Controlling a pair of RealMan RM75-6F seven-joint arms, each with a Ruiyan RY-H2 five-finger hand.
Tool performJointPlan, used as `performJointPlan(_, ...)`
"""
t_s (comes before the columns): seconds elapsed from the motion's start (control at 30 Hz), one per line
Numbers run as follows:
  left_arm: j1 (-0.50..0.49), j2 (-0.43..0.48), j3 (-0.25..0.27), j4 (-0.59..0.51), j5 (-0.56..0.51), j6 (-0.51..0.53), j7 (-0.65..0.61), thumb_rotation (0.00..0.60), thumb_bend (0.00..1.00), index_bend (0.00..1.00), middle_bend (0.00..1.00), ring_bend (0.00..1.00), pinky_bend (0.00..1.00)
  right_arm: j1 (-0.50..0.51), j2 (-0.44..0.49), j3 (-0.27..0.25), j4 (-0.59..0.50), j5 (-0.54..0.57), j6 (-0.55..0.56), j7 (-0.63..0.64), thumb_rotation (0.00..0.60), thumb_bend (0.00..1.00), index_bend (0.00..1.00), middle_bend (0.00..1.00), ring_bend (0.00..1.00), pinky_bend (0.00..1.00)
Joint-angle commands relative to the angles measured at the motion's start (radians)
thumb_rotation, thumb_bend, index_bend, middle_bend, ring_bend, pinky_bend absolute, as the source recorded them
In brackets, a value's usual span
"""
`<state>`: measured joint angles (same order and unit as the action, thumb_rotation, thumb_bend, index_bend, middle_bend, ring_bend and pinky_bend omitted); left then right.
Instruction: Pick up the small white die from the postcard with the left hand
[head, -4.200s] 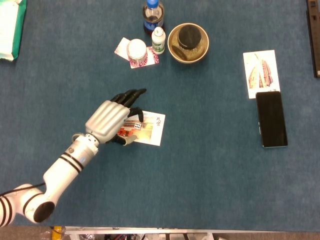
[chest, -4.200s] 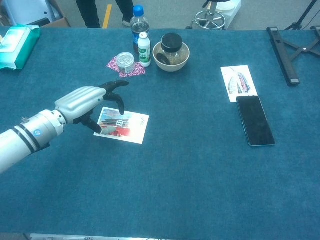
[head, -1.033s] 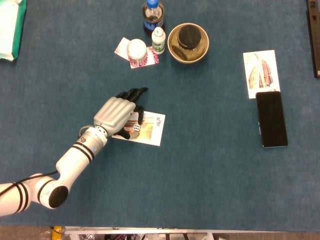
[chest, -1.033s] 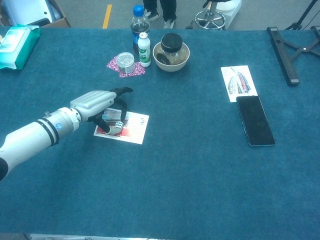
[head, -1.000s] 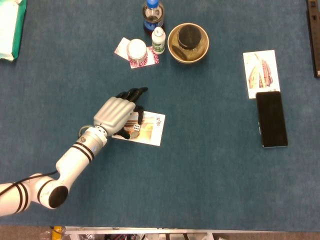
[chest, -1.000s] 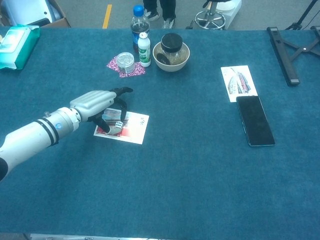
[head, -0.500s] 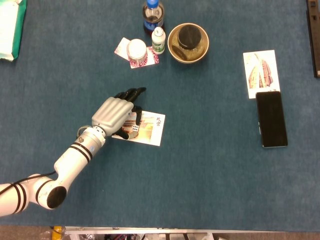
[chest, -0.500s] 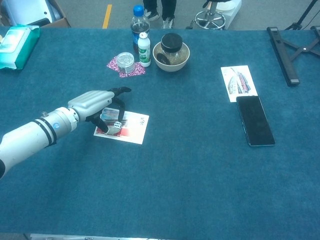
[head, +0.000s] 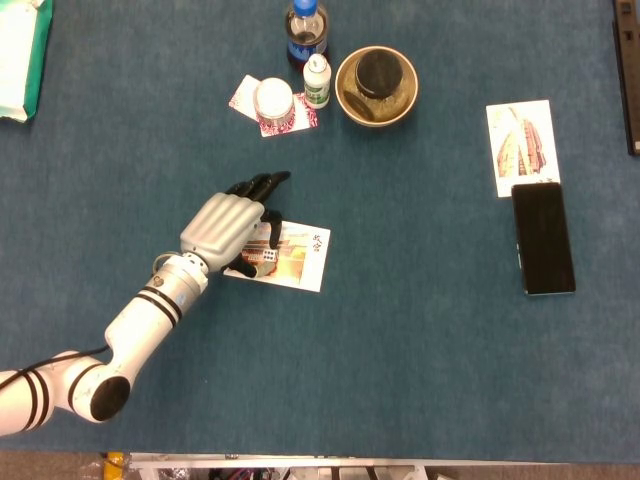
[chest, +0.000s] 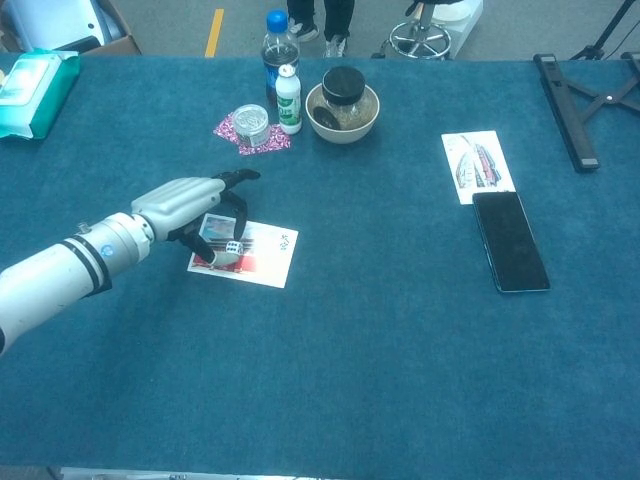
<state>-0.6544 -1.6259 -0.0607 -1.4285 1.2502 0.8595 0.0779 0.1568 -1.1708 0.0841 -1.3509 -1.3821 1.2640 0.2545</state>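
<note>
You are at the grasp itself: your left hand (chest: 180, 207) sits over the left end of the postcard (chest: 262, 255), and the small white die (chest: 232, 247) shows between the thumb and the dark fingers (chest: 236, 205), at or just above the card. Whether it is truly clamped or only bracketed cannot be told from either view; in the head view the die (head: 268, 256) peeks out just past the hand (head: 217, 226). Your next move, as I judge it, is to firm the pinch on the die, then lift straight up and check that the card stays flat on the bench (chest: 360, 340). Your right hand is not in view.

Count: one die, one postcard under it, one second card (chest: 476, 165) far right, one phone (chest: 511, 241), one bowl (chest: 343, 112), one large bottle (chest: 277, 45), one small white bottle (chest: 288, 98), one small tin (chest: 249, 122), one teal wipes pack (chest: 35, 82).
</note>
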Motion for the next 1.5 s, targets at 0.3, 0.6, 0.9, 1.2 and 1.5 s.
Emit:
performJointPlan(0.3, 0.045, 0.087, -0.009, -0.113, 0.06, 0.12, -0.009, 0.6, 0.23, 0.6, 0.0, 0.0, 0.14, -0.001, -0.005, 0.001, 0.004, -0.002, 0.0, 0.01, 0.6, 0.0, 0.35, 0.26, 0.21, 0.32)
performJointPlan(0.6, 0.123, 0.232, -0.032, -0.248, 0.124, 0.296, -0.034, 0.6, 0.23, 0.6, 0.0, 0.0, 0.14, 0.001, -0.013, 0.002, 0.008, -0.006, 0.001, 0.018, 0.6, 0.0, 0.35, 0.26, 0.21, 0.32)
performJointPlan(0.9, 0.25, 0.271, 0.039, -0.221, 0.152, 0.425, -0.054, 0.6, 0.23, 0.6, 0.0, 0.0, 0.14, 0.007, -0.027, -0.001, 0.008, -0.01, -0.007, 0.009, 0.6, 0.0, 0.35, 0.26, 0.21, 0.32)
performJointPlan(1.2, 0.273, 0.277, -0.008, -0.188, 0.206, 0.515, -0.067, 0.6, 0.24, 0.6, 0.02, 0.0, 0.14, 0.021, -0.04, -0.001, 0.013, -0.007, -0.029, -0.003, 0.6, 0.0, 0.35, 0.26, 0.21, 0.32)
performJointPlan(1.5, 0.35, 0.377, -0.029, -0.384, 0.254, 0.678, 0.142, 0.6, 0.24, 0.45, 0.0, 0.0, 0.14, 0.019, -0.059, -0.005, 0.038, 0.001, -0.04, 0.023, 0.6, 0.0, 0.35, 0.26, 0.21, 0.32)
